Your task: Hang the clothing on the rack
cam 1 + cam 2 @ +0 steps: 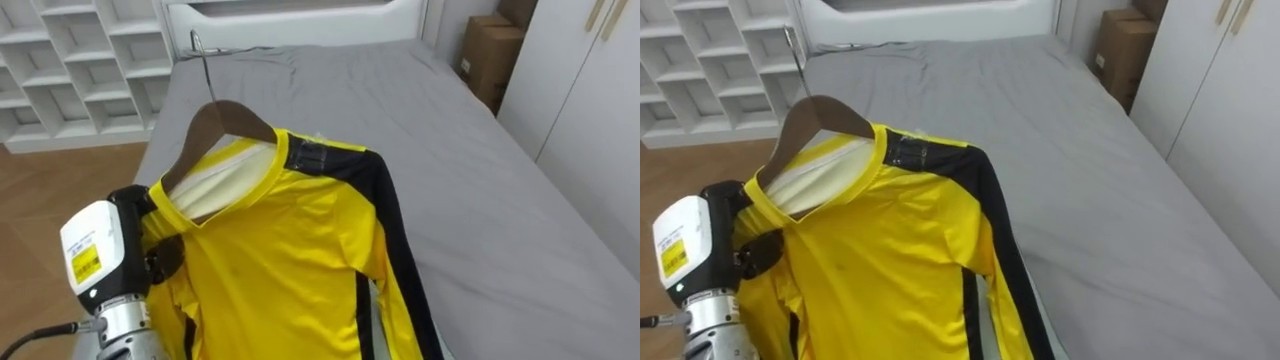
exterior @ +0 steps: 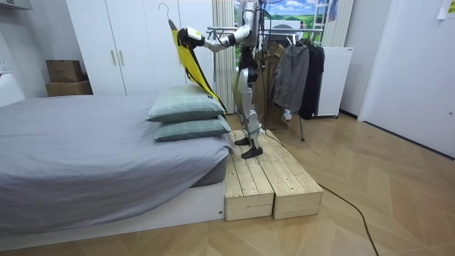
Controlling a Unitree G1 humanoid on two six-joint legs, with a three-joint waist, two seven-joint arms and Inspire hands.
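A yellow long-sleeved shirt point(image 1: 290, 250) with black stripes down the sleeves hangs on a brown wooden hanger point(image 1: 225, 120) whose metal hook point(image 1: 200, 55) points up and away from me. My left hand point(image 1: 150, 235) comes in from the lower left and is shut on the hanger's left shoulder through the cloth. The shirt is held up in the air over the grey bed point(image 1: 480, 200). In the room view I stand on a wooden platform point(image 2: 270, 181) at the bed's foot, left hand point(image 2: 186, 35) stretched out high with the shirt point(image 2: 190, 60) above the pillows point(image 2: 186, 107).
A clothes rack point(image 2: 291, 67) with dark garments stands just behind me. White cube shelves point(image 1: 80, 60) lie beyond the bed on the left. A white wardrobe point(image 1: 590, 90) and cardboard boxes point(image 1: 490, 55) stand on the right.
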